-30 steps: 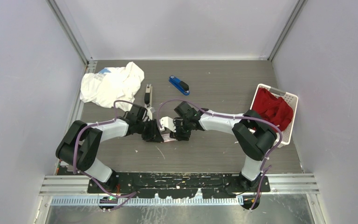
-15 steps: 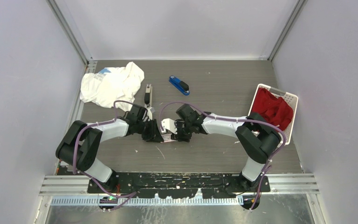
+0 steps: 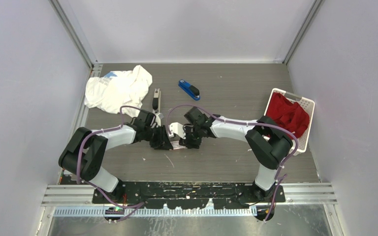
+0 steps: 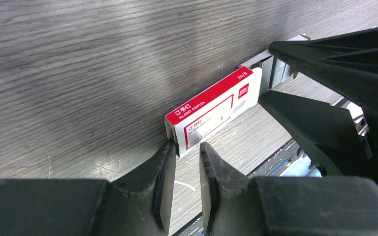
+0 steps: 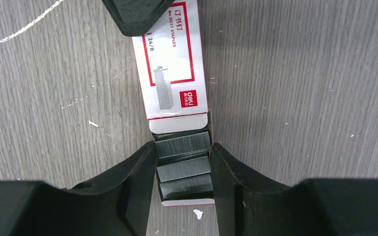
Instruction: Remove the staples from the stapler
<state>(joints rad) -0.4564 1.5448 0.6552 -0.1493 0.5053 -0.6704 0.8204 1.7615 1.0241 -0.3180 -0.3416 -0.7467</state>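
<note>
A white-and-red staple box [image 3: 175, 134] sits mid-table between both grippers. In the right wrist view its inner tray is slid out of the sleeve [image 5: 171, 73], baring three grey strips of staples [image 5: 183, 169]. My right gripper [image 5: 182, 146] stands part open at the tray's two sides. My left gripper [image 4: 187, 147] stands narrow, its tips nipping the near corner of the box [image 4: 211, 110]. A long open silver-and-black stapler [image 3: 156, 100] lies behind the left gripper [image 3: 166, 137]. Further back is a blue stapler [image 3: 189, 89].
A crumpled white cloth [image 3: 118, 88] lies at the back left. A white basket [image 3: 307, 105] holding red cloth stands at the right edge. White specks dot the wood-grain table [image 3: 226, 157]. Grey walls close in three sides.
The right arm swayed slightly to the right and came back. The box stays between the two grippers, and the left arm has barely moved.
</note>
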